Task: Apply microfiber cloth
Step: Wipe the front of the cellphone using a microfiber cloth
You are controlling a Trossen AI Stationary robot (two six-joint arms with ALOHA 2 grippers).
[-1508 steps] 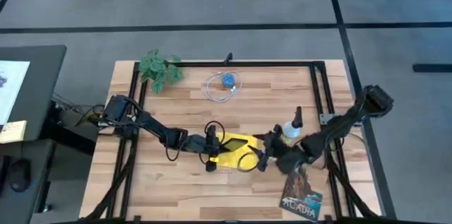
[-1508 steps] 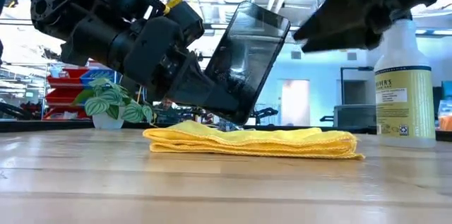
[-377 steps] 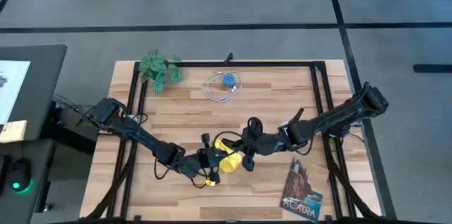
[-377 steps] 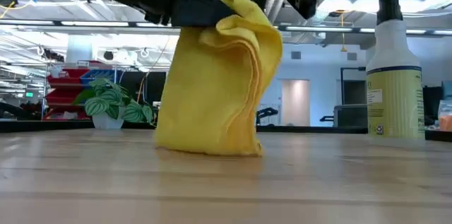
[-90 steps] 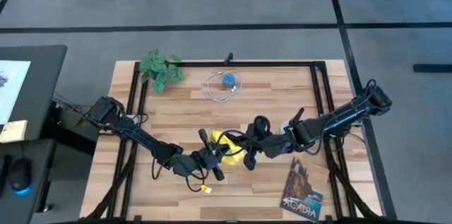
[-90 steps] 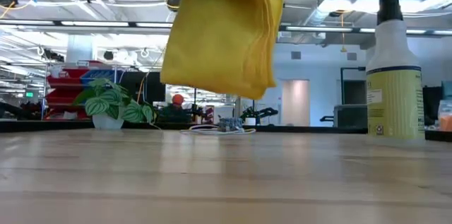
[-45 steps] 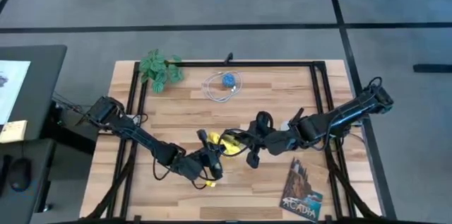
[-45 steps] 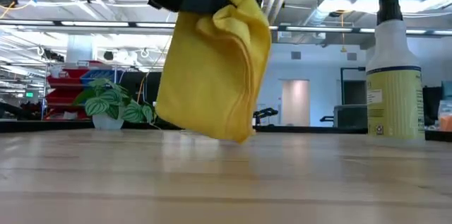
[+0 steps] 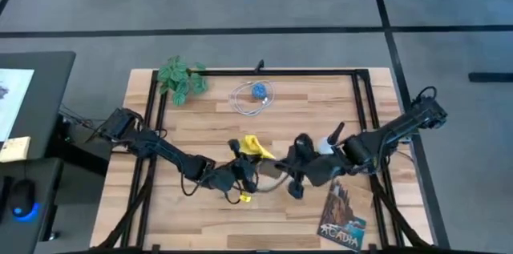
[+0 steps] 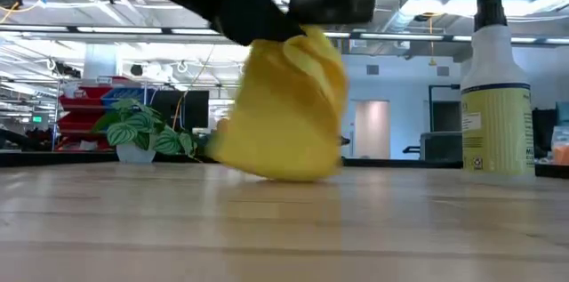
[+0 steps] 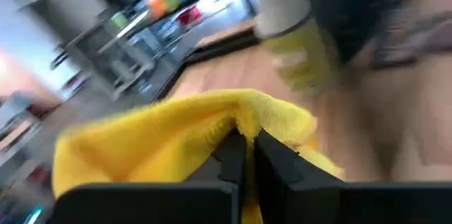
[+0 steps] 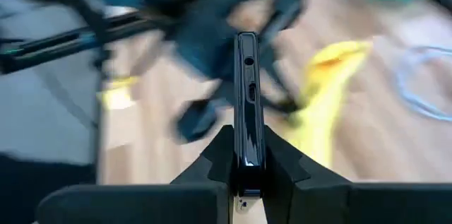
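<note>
Two grippers meet mid-surface: the left gripper point(image 11: 246, 155) pinches the microfiber cloth point(image 10: 283, 111), hanging bunched just above the wood, while the right gripper point(image 12: 246, 155) clamps the smartphone point(image 12: 246, 97) edge-on, presumably for wiping.

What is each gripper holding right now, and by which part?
The left gripper pinches the microfiber cloth at a bunched fold. The right gripper clamps the black smartphone edge-on, near one end.

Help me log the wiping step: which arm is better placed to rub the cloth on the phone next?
The left, probably. The left gripper is shut on the yellow cloth, hanging bunched above the table. The right gripper is shut on the phone, edge-up beside it, so it can only present it.
</note>
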